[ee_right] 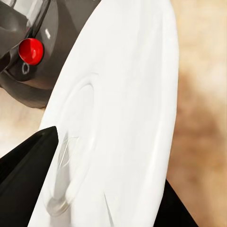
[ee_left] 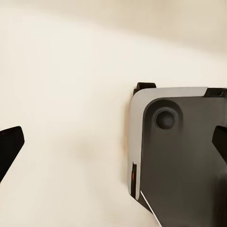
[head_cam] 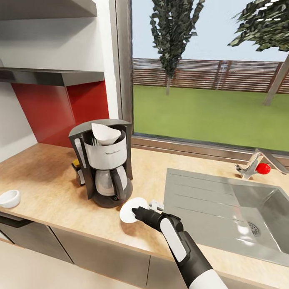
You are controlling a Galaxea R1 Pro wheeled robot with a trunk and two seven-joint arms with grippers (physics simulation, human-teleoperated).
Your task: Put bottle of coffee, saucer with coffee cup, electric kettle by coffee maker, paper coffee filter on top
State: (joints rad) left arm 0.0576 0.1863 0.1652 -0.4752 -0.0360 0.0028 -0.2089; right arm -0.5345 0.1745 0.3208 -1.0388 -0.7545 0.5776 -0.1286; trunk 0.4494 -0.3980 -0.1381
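The coffee maker (head_cam: 103,166) stands on the countertop (head_cam: 47,178) with the paper coffee filter (head_cam: 105,134) on top. My right gripper (head_cam: 136,211) is shut on the white saucer (head_cam: 129,210), held tilted low over the countertop just right of the machine's base. In the right wrist view the saucer (ee_right: 123,109) lies between the black fingers (ee_right: 28,156), near the red switch (ee_right: 31,50). The coffee cup (head_cam: 9,198) sits at the left front. The bottle of coffee (head_cam: 78,169) peeks out behind the machine. My left gripper (ee_left: 113,146) is open over pale floor. The electric kettle is out of view.
A steel sink (head_cam: 263,207) with a drainboard (head_cam: 197,196) lies right of the saucer, with a faucet (head_cam: 252,164) and a red knob (head_cam: 263,168) behind it. The dark kitchen shelf (head_cam: 51,76) hangs above a red backsplash (head_cam: 58,108). A dark grey robot part (ee_left: 179,151) shows below the left gripper.
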